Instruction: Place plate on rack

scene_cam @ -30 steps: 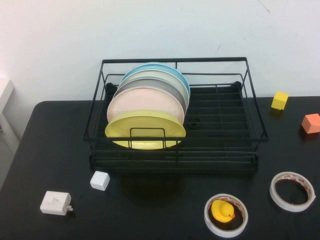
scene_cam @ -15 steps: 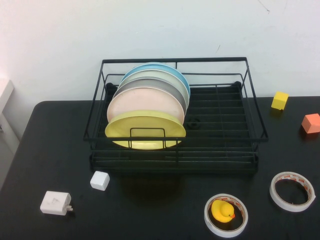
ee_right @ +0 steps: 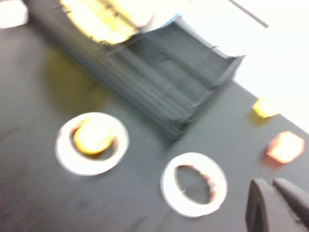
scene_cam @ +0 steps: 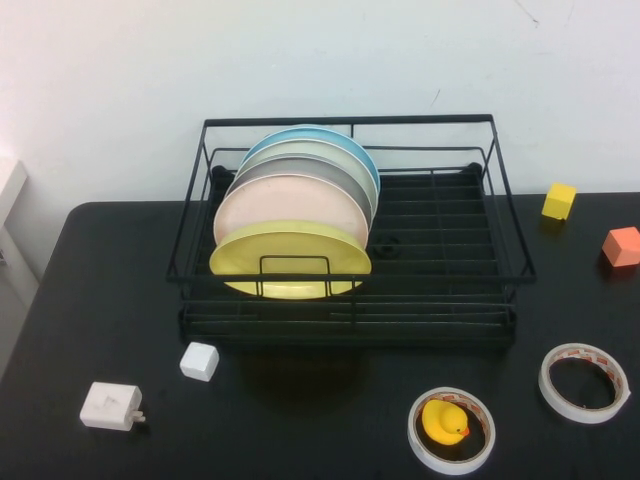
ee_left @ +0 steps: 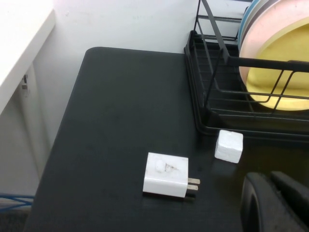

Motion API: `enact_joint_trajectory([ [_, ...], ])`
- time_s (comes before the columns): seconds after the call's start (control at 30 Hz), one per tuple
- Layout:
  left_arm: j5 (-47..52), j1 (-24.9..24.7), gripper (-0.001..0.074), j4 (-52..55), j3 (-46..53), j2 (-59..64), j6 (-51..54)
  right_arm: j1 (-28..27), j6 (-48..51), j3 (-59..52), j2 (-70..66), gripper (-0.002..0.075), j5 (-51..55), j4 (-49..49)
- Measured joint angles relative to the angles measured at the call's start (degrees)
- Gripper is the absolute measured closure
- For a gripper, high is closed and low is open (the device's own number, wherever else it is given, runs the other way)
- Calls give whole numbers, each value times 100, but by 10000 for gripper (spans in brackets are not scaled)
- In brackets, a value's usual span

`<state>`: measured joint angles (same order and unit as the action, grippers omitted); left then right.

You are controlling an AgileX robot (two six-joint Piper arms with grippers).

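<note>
The pale-yellow plate sits in the black wire rack, at the front of a row of standing plates in its left half, and tilts more steeply than the others. Neither arm shows in the high view. In the left wrist view my left gripper is shut and empty, above the table near the rack's front left corner, with the plate behind the wires. In the blurred right wrist view my right gripper is shut and empty over the table's right side, away from the rack.
Pinkish, grey, green and blue plates stand behind the yellow one. A white charger and a white cube lie front left. A tape roll ringing a yellow duck, a second tape roll, a yellow cube and an orange cube lie right.
</note>
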<state>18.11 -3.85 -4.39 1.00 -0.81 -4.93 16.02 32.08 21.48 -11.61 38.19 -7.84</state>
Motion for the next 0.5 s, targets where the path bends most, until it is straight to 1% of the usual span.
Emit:
enact_joint_trajectory([
  [0.07,0,0,736,0,0,0,0,-289,14,-259,190,728,-418,0],
  [0.17,0,0,736,0,0,0,0,-621,28,-824,462,728,-1148,0],
  [0.3,0,0,736,0,0,0,0,-1048,28,-1572,919,728,-1873,0],
  [0.4,0,0,736,0,0,0,0,-1420,28,-2097,1185,728,-2016,-5],
  [0.5,0,0,736,0,0,0,0,-1696,32,-2277,1223,728,-1921,-14],
])
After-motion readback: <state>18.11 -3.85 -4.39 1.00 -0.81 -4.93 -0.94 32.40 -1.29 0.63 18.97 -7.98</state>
